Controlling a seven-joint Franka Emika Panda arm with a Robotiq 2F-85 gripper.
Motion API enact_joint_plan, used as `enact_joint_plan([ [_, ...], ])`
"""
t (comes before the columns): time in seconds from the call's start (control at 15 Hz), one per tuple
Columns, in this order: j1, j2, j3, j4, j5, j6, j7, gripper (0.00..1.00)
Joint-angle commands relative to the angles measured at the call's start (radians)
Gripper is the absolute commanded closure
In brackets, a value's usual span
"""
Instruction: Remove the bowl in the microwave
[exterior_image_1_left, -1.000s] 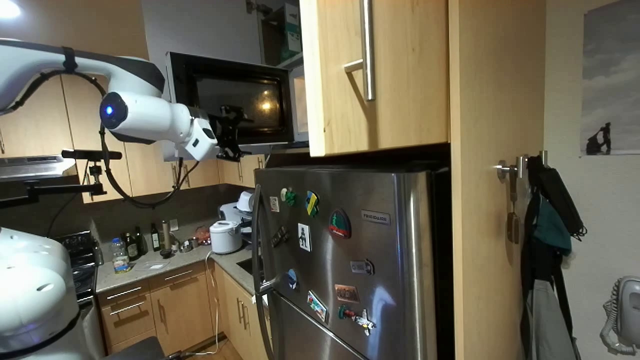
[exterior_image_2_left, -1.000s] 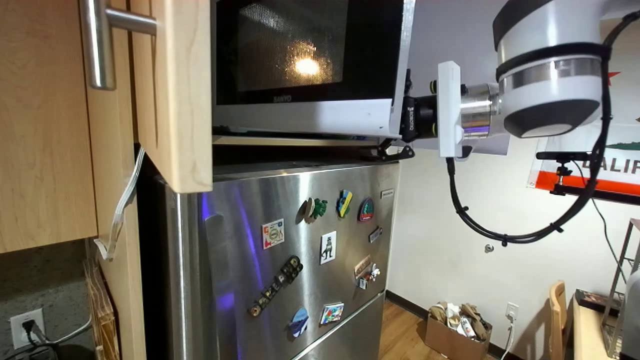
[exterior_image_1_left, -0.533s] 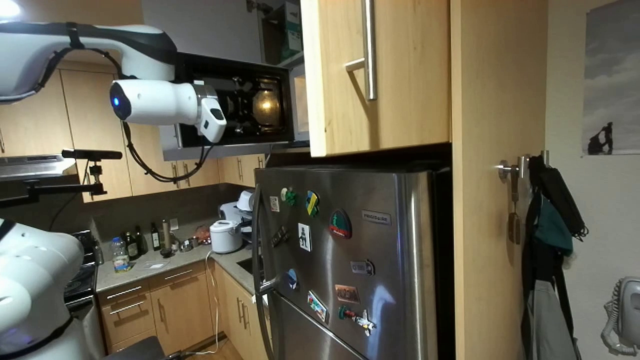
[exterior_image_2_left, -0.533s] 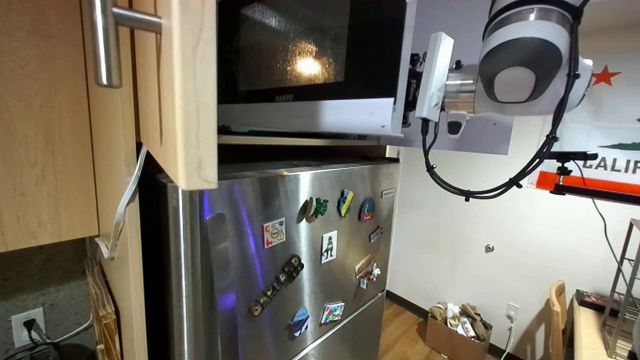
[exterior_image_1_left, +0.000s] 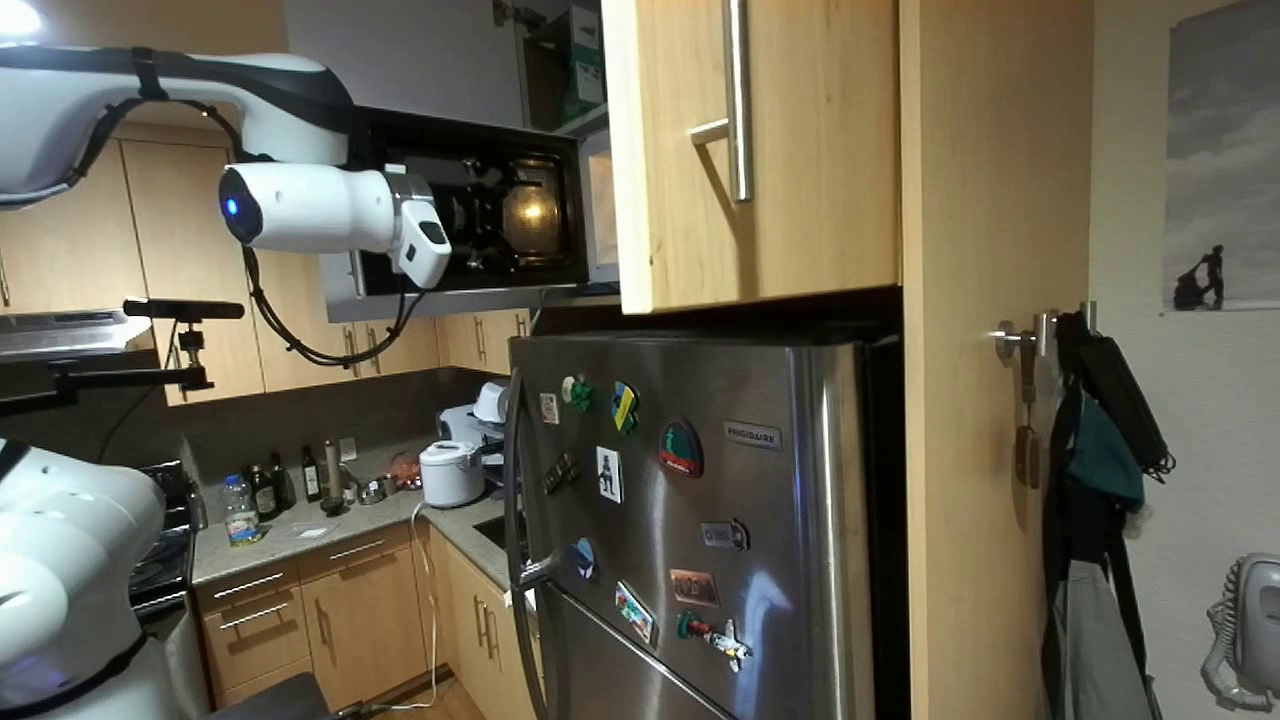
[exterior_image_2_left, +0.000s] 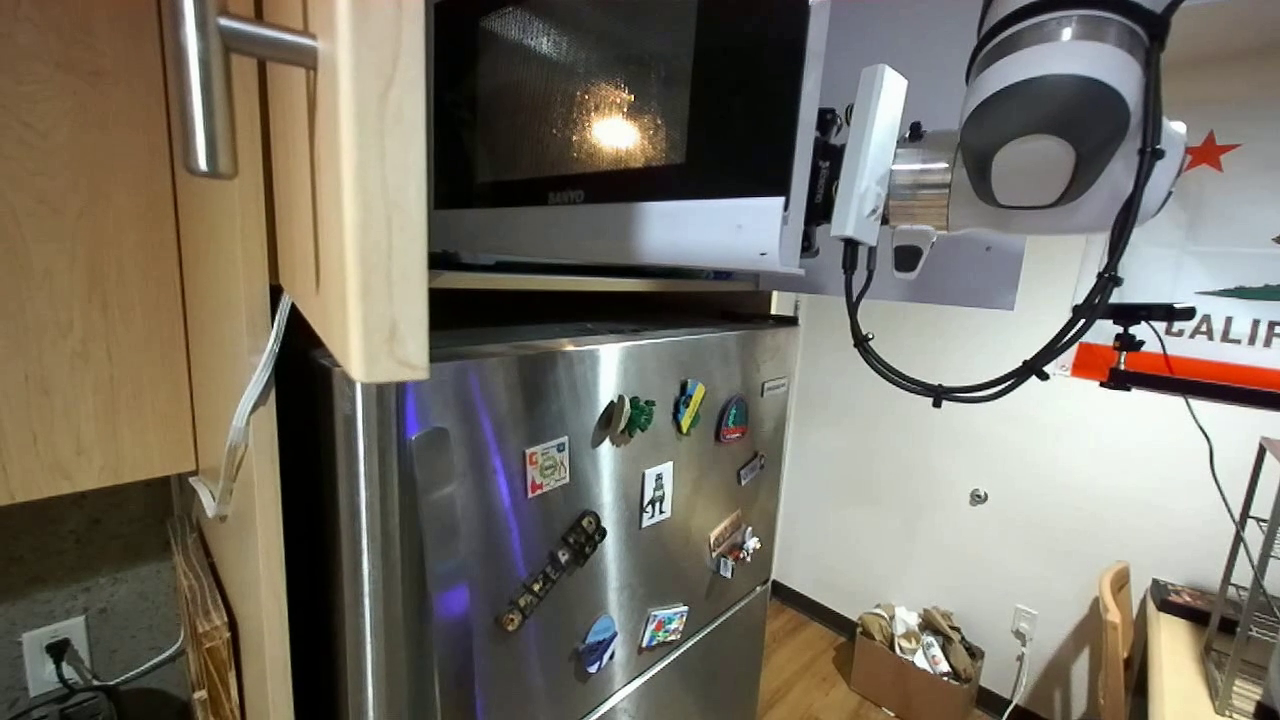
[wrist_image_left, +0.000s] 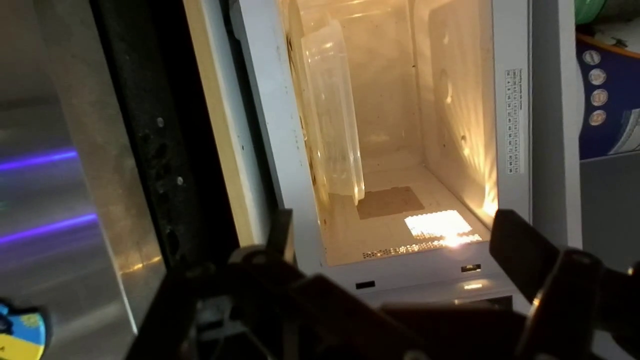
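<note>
So, my gripper (wrist_image_left: 395, 225) faces the open microwave (wrist_image_left: 512, 200), fingers (wrist_image_left: 520, 245) spread wide, nothing between them; exterior views barely show the tips. Clear plastic bowl (wrist_image_left: 334, 115) is inside, low in the lit cavity (wrist_image_left: 387, 100). Key relation: wrist view looks rolled on its side, bowl lies ahead and left of the mid-gap there, which I read as lower. Its long side runs top to bottom in that view, across my closing direction, so I'd be pinching base to rim; probably need to drop, then reach in. Lower finger might scrape the cavity's bottom, and the thin-looking wall could flex. Door (exterior_image_2_left: 620, 120) stands open. Cardboard box (exterior_image_2_left: 892, 685) on the wood floor (exterior_image_2_left: 805, 660) holds crumpled brown and white stuff (exterior_image_2_left: 905, 632); can't tell if the bowl has anything in it
</note>
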Motion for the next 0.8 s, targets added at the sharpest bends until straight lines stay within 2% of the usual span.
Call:
enact_joint_plan([
  [0.0, -0.014, 0.005, 0.010, 0.019, 0.036, 0.020, 0.018, 0.00],
  [0.07, 0.000, 0.004, 0.005, 0.017, 0.031, 0.018, 0.029, 0.00],
  [0.47, -0.063, 0.064, 0.048, 0.092, 0.086, 0.029, 0.026, 0.00],
  [0.73, -0.169, 0.125, 0.122, 0.180, 0.171, 0.044, 0.007, 0.00],
])
